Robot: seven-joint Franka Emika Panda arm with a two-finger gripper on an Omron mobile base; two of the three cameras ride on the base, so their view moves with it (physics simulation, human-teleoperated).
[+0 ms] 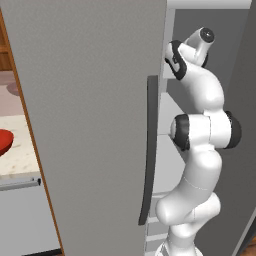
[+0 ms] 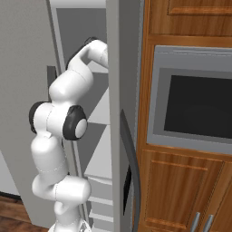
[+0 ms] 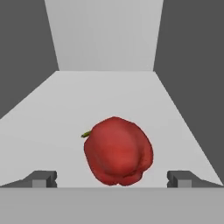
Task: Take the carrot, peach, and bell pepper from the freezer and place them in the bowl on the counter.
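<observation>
One tall plain grey freezer (image 1: 95,125) stands with its flat door swung wide, the dark vertical bar handle (image 1: 148,150) on the door's edge, and no brand, label or writing reads on any of its surfaces. The white arm with dark joints (image 1: 200,130) reaches up into the open compartment past the white shelves (image 2: 102,158). To the right, brown wooden cabinets (image 2: 181,190) frame a grey built-in oven with a dark window (image 2: 195,106), also unmarked. At the far left lies the beige speckled stone counter (image 1: 17,155), bearing the shallow glossy red bowl (image 1: 4,141), cut by the picture's edge. In the hand view the squat glossy red bell pepper (image 3: 118,151) sits on a white shelf, its stem pointing left, between the gripper (image 3: 112,178) fingers, which stand spread wide apart and clear of it.
</observation>
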